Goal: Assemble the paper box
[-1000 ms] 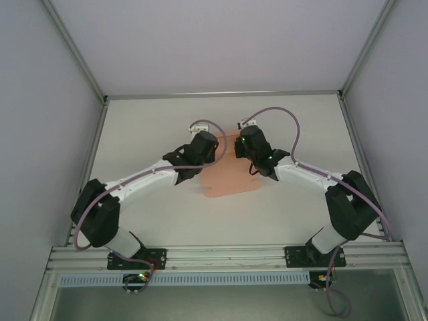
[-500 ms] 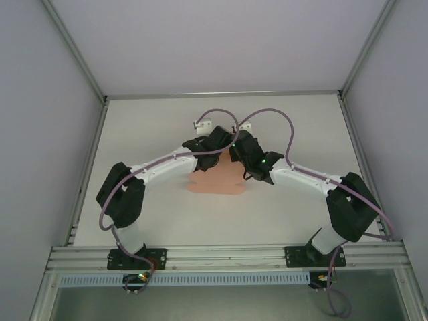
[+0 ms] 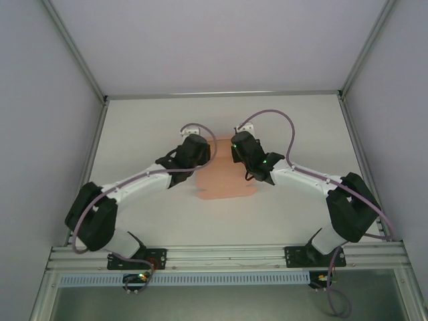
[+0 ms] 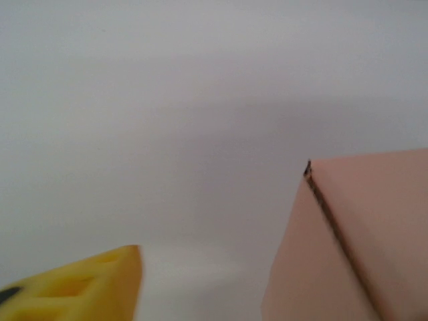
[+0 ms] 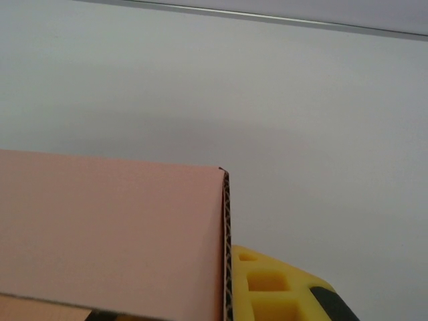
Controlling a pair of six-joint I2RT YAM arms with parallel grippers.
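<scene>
Pinching the paper box (image 3: 227, 179) at its far right edge with our right gripper (image 3: 241, 151), we keep it mid-table (image 3: 144, 124); our left gripper (image 3: 200, 156) stands wide open just beside its left edge, not touching.

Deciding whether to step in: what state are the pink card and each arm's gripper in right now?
pink card: unfinished, partly folded, back and side panels up.
left gripper: open, off the card.
right gripper: shut on one of the card's raised panels.

Salmon-pink paper box (image 3: 224, 179), white table (image 3: 147, 120) — yellow end effector fingers (image 4: 73, 287)
</scene>
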